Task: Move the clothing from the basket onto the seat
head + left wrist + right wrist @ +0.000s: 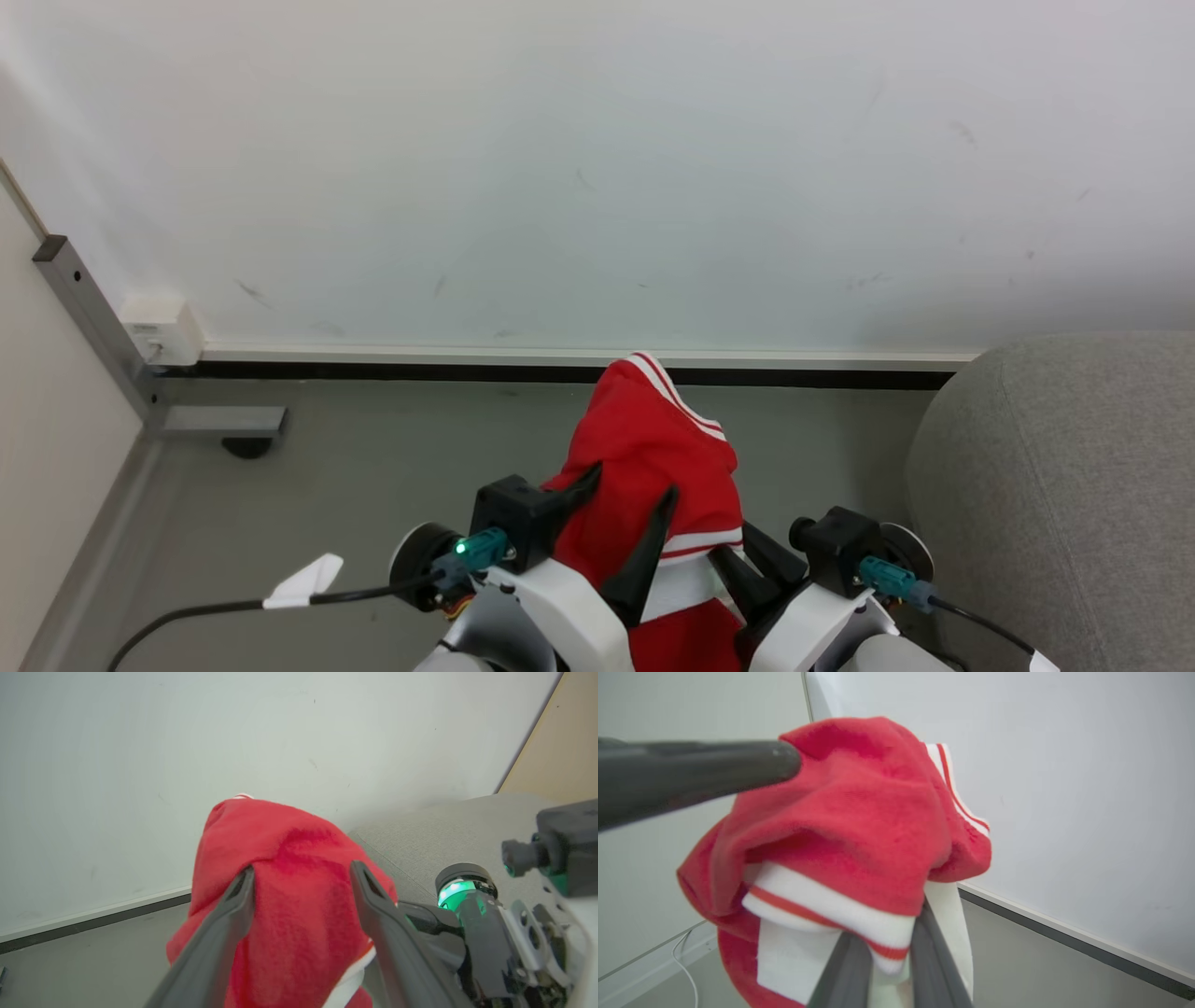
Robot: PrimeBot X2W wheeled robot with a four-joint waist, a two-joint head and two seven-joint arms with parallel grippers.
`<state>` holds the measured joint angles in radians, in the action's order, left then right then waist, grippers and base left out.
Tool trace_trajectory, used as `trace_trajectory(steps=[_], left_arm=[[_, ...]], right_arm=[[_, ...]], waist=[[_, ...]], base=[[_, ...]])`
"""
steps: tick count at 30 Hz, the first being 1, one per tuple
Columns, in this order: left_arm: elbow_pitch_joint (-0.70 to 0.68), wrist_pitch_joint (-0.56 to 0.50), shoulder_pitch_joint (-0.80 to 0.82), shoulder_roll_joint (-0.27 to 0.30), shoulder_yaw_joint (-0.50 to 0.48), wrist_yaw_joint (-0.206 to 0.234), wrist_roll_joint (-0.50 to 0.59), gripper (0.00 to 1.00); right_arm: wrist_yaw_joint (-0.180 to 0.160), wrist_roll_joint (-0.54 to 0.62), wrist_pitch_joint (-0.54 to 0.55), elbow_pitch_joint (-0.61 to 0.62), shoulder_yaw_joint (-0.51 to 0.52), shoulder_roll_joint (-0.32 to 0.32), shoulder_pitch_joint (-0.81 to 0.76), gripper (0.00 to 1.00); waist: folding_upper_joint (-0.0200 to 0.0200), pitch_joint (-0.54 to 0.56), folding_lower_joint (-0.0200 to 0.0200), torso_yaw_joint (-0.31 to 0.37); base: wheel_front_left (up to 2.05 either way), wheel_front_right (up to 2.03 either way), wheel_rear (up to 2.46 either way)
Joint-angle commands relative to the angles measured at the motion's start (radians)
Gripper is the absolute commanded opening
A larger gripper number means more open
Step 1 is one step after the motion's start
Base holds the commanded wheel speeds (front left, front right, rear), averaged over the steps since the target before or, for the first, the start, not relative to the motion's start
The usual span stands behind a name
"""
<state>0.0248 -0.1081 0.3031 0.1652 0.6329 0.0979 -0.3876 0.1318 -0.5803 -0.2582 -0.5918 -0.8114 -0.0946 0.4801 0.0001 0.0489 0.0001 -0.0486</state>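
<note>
Right hand (887,952) clamped on clothing (859,812) (white-striped); left hand (302,871) fingers apart.

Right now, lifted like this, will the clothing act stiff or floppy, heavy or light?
Probably floppy: the clothing sags in folds around the right gripper pinching its white trim. Likely light, since that one pinch seems to carry it.

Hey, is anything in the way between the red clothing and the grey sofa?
Only my right gripper and its arm stand between them. The clothing, pinched in the right gripper, hangs left of the seat; the open left gripper straddles it.
</note>
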Motion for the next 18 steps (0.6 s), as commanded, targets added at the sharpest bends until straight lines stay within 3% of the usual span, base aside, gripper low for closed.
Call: trace_trajectory(steps=[1,11,18], left_arm=[[0.001,-0.005,0.008,0.005,0.002,0.003,0.000,1.00],[-0.002,-0.013,0.005,0.013,0.008,0.009,-0.005,1.00],[-0.012,-0.013,-0.011,0.022,0.007,0.019,-0.010,1.00]], right_arm=[[-0.002,0.006,-0.007,0.006,0.007,-0.005,-0.007,0.00],[-0.002,0.018,-0.008,0.041,0.064,-0.025,-0.026,0.00],[-0.002,0.033,-0.006,0.095,0.138,-0.059,-0.028,0.00]], waist=[[-0.0001,0.000,-0.0001,0.000],[-0.0001,-0.004,-0.0001,0.015],[-0.0001,-0.008,-0.0001,0.087]], base=[[0.00,0.00,0.00],[0.00,0.00,0.00],[0.00,0.00,0.00]])
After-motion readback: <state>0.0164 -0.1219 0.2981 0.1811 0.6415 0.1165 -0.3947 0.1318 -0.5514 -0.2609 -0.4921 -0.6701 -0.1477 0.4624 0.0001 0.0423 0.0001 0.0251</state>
